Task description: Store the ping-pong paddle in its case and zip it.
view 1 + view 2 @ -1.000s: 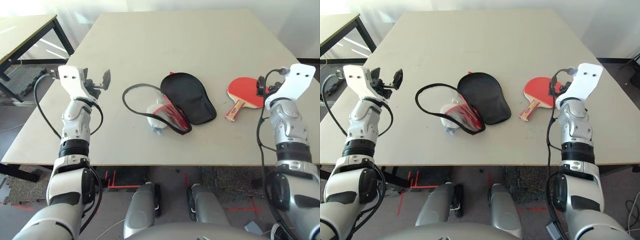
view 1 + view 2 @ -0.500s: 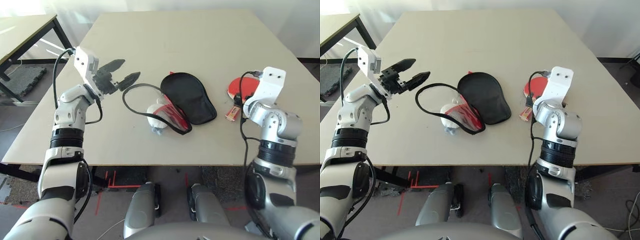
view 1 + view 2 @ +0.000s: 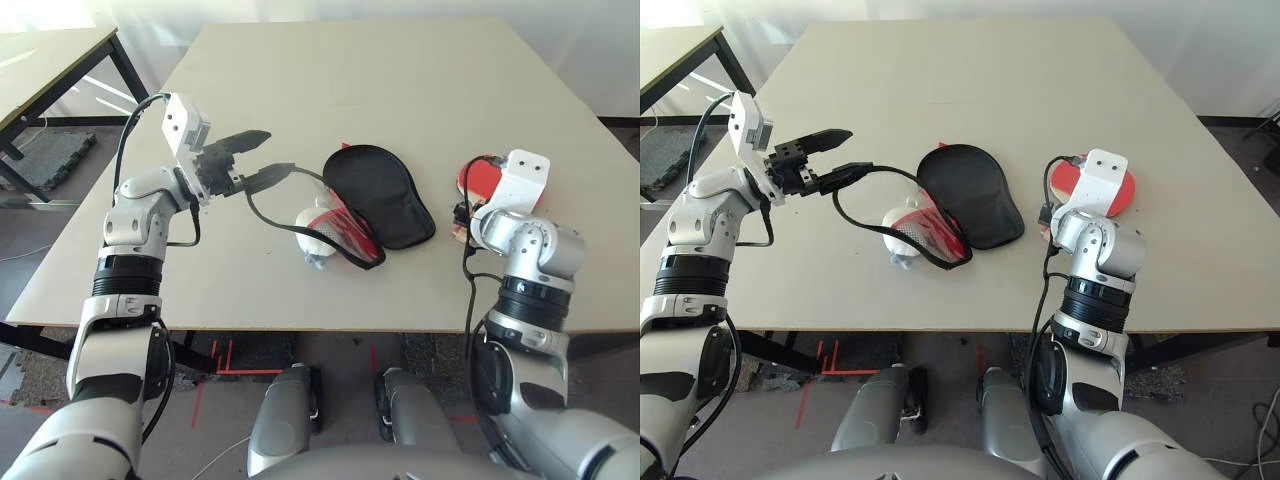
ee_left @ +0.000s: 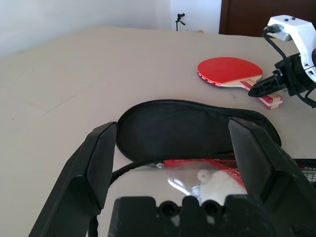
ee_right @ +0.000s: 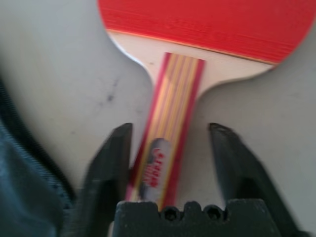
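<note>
The ping-pong paddle [image 5: 168, 147] lies on the table to the right of the case, its red face [image 4: 228, 70] pointing up. My right gripper [image 5: 170, 131] is open, one finger on each side of the striped wooden handle near its end. The case [image 3: 384, 196] lies open at the table's middle, black lining up, with its red side [image 3: 341, 229] folded at the front. Its black zipper edge [image 3: 258, 203] loops out to the left. My left gripper [image 3: 272, 152] is open just over that loop's far end, with nothing between its fingers.
A white plush pendant [image 3: 311, 238] lies against the case's red front part. The table's front edge [image 3: 300, 326] runs close below the case. A second table [image 3: 45, 62] stands off to the far left. Bare tabletop stretches behind the case and paddle.
My left gripper has swung right and forward to the case's zipper loop. My right arm has turned down, bringing its gripper around the paddle's handle.
</note>
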`<act>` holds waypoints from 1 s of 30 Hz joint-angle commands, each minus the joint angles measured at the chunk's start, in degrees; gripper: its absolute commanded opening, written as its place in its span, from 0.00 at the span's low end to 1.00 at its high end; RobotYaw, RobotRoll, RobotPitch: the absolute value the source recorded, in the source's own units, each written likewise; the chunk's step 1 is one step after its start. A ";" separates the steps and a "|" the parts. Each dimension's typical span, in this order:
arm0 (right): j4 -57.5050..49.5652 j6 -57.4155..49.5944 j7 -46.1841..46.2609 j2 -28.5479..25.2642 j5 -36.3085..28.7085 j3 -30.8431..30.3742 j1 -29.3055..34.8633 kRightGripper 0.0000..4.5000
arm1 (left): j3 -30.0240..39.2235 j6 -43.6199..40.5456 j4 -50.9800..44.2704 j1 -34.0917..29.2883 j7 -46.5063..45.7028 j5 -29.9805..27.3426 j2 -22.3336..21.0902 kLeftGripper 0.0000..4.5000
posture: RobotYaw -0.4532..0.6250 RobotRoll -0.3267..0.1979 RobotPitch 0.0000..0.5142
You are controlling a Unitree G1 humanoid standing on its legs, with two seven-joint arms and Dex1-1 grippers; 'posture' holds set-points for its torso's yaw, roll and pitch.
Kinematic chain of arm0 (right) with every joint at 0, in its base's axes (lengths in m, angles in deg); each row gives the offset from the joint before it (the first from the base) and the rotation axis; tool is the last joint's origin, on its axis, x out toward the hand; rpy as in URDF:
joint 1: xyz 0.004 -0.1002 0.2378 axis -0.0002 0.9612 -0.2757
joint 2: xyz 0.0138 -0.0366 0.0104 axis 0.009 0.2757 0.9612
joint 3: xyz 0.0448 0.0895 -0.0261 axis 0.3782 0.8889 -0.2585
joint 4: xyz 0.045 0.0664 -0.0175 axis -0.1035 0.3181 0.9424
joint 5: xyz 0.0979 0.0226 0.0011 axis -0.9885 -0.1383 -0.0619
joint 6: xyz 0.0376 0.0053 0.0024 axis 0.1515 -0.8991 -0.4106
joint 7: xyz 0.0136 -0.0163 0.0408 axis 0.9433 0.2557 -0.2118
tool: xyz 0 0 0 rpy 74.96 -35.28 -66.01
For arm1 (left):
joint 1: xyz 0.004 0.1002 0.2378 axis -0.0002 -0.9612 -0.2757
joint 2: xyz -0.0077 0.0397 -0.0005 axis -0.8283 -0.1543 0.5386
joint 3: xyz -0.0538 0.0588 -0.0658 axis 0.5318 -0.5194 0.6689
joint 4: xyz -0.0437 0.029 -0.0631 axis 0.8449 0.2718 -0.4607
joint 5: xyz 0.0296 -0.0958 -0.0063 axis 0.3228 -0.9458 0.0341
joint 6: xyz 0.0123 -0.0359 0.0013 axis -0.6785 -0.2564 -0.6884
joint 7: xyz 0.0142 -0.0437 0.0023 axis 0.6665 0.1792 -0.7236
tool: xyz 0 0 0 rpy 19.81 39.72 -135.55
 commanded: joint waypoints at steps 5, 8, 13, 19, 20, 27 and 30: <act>0.18 2.99 -6.10 -5.08 2.03 -8.16 0.09 0.22 | -0.09 -0.95 -0.91 -1.89 -0.32 0.35 -1.37 1.00 | 0.49 0.62 0.20; -0.80 1.63 -10.94 -6.75 -0.57 -8.52 -0.74 0.22 | 0.03 -0.86 -0.91 -2.34 -0.53 0.29 -1.49 1.00 | 0.49 0.62 0.20; -2.47 -0.60 -18.39 -11.25 -3.11 -10.66 -1.83 0.22 | 0.14 -0.89 -1.12 -2.89 -0.63 0.20 -1.56 1.00 | 0.50 0.62 0.19; -4.64 -4.67 -25.39 -15.47 -5.83 -13.66 -3.46 0.22 | 0.18 -0.83 -0.79 -2.92 -0.73 0.27 -1.67 1.00 | 0.49 0.62 0.19; -5.26 -5.43 -26.60 -15.83 -6.56 -14.08 -3.64 0.22 | 0.18 -0.82 -0.72 -2.91 -0.74 0.27 -1.71 1.00 | 0.49 0.62 0.19; -9.43 -10.48 -32.97 -16.53 -10.51 -19.07 -3.32 0.22 | 0.26 -1.17 -1.48 -3.86 -0.16 0.20 -2.90 1.00 | 0.50 0.62 0.19; -9.32 -10.73 -33.82 -15.79 -10.64 -21.18 -2.33 0.22 | 0.49 -1.03 -1.88 -4.42 -0.18 0.09 -3.50 1.00 | 0.52 0.62 0.19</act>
